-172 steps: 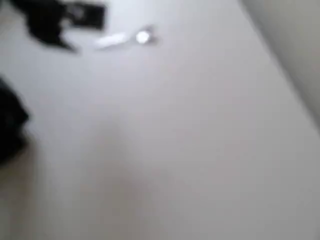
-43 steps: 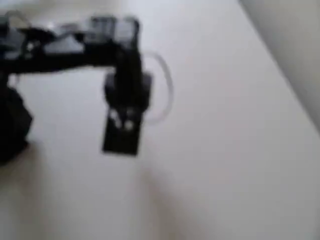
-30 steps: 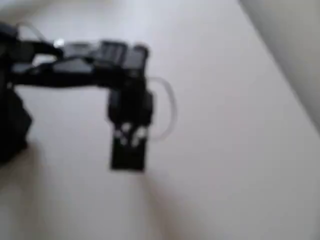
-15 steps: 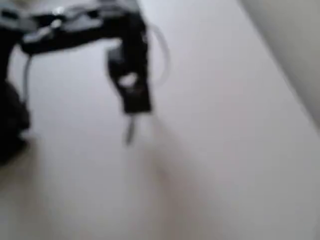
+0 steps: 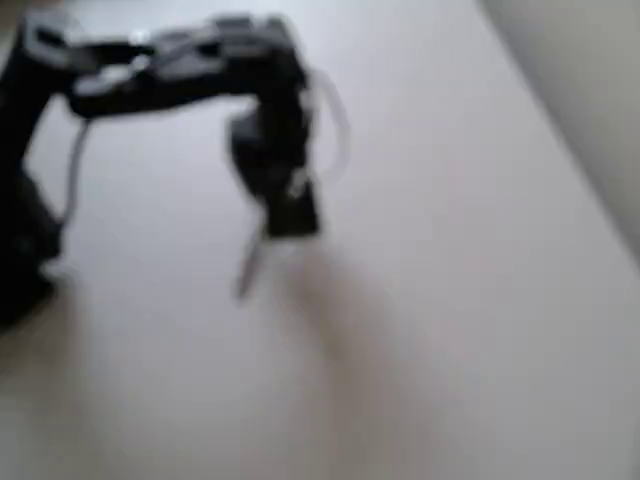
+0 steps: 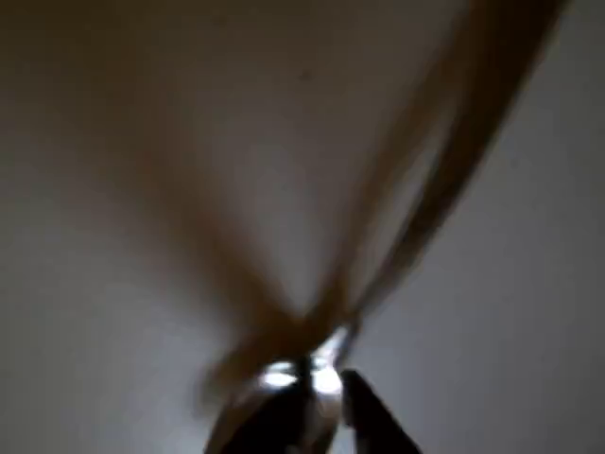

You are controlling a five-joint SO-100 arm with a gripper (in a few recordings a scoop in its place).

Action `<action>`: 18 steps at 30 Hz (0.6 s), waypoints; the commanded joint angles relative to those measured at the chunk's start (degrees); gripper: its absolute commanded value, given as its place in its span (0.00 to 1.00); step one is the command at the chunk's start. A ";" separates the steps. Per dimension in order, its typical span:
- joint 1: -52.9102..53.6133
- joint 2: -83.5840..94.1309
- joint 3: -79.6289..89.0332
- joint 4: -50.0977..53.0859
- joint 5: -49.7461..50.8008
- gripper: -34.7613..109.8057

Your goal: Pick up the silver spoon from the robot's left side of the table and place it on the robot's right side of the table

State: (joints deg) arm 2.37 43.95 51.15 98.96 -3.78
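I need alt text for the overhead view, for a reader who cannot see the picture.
A black robot arm reaches across an off-white table, and its tool holds the silver spoon, which sticks out downward in the picture. The image is blurred, so the spoon's bowl is hard to make out.

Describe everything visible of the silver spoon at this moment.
The silver spoon looks like thin shiny metal, heavily blurred. In the overhead view its slim pale handle sticks out below the black claw, slanting down-left over the off-white table. In the wrist view a bright glinting part sits pinched at the claw tips. Whether its free end touches the table cannot be told.
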 commanded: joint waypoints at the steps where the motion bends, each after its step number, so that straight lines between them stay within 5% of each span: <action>1: 4.57 -3.25 -0.09 -0.97 -4.13 0.23; 18: 28.48 -20.48 -37.09 6.06 -31.20 0.23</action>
State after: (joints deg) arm 26.98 27.16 19.69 104.77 -29.62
